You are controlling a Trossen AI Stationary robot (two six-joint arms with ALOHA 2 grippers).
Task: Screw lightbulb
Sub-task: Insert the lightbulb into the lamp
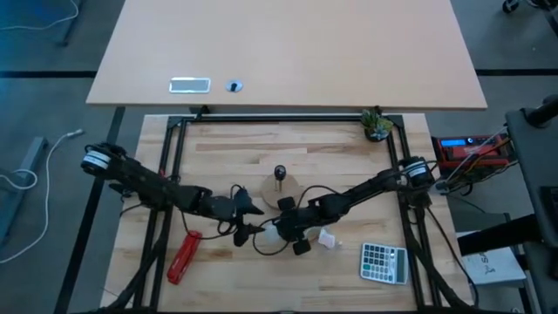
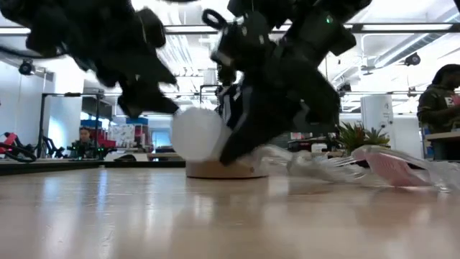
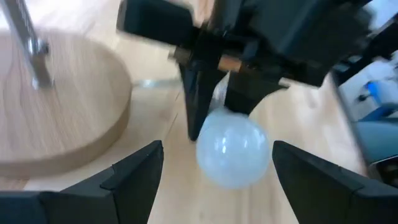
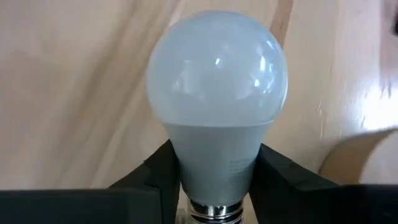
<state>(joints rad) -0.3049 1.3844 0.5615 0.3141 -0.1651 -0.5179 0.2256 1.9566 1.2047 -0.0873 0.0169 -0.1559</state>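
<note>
Low centre of the high view: right tool pinches the bulb by its neck, globe pointing toward the spread left tool.

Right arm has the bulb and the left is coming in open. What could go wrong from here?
1. The right gripper pinches the lightbulb only at its narrow neck, so a nudge from the left gripper, whose open jaws flank the globe, might twist it loose.
2. The wooden disc with its upright metal post sits close by; a swing could clip it.
3. A clear plastic wrapper lies nearby and may snag.
</note>
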